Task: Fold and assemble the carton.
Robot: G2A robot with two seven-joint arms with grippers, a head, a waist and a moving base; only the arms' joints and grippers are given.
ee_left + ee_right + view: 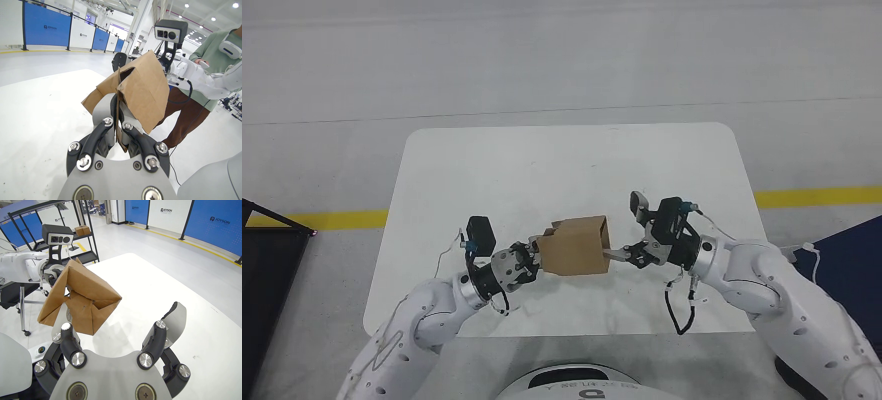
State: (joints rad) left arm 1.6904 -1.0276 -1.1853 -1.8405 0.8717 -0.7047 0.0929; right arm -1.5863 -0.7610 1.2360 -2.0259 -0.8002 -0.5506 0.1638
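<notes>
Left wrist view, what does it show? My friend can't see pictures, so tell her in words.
The left gripper is shut on a thin flap of a brown cardboard carton, holding the half-folded box up over a white table. A dark gap shows where the flaps near the gripper meet.

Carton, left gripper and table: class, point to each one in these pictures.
carton (577, 246): top view, on its upper panel.
left gripper (117, 106): left wrist view, between the fingertips pinching a flap.
table (542, 170): top view, on its bare white top.
</notes>
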